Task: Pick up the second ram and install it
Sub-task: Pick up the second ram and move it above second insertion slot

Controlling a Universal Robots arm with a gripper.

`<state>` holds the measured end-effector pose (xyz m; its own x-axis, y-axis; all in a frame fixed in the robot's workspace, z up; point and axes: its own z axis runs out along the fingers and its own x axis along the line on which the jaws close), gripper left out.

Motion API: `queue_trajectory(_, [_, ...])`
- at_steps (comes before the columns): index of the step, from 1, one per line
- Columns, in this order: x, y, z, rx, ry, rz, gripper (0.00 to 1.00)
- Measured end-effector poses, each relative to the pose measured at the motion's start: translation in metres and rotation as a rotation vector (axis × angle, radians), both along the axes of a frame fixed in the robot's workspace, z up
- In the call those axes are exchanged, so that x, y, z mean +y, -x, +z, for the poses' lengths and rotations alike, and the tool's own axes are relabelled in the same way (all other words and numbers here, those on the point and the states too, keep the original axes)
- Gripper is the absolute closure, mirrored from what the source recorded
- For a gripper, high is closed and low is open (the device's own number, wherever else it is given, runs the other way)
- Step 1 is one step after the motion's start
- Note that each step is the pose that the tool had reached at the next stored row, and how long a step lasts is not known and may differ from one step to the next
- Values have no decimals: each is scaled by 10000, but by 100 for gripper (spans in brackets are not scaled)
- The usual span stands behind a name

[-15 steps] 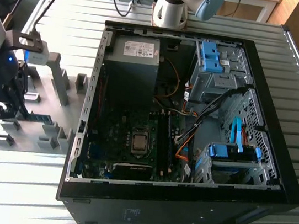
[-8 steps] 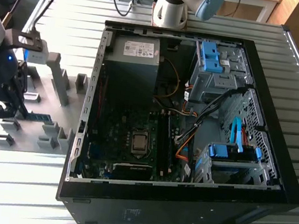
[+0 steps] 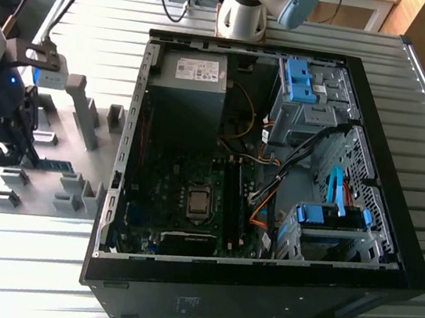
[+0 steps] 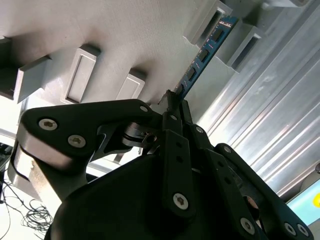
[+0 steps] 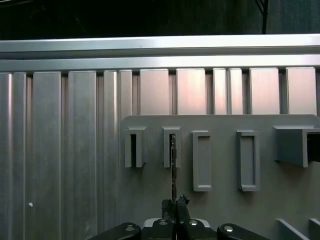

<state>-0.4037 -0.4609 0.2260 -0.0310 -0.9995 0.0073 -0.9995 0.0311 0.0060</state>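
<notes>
Clamps the ram point(image 4: 205, 52) near its middle between the fingers point(image 4: 175, 142) of the gripper point(image 4: 174, 102), closed on its two faces, the ram lying across the tips above the slotted blocks point(image 5: 166, 150) on the grey fixture point(image 5: 225, 205). Reads as a pick just made: grasped, and already lifted out of the blocks. Leaves carrying and seating undone, with the case point(image 3: 256, 296) and its board point(image 3: 168, 192) well apart from the fingers.
</notes>
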Motion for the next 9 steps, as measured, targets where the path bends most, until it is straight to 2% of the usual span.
queue_trajectory(9, [0, 0, 23, 0, 0, 1, 86])
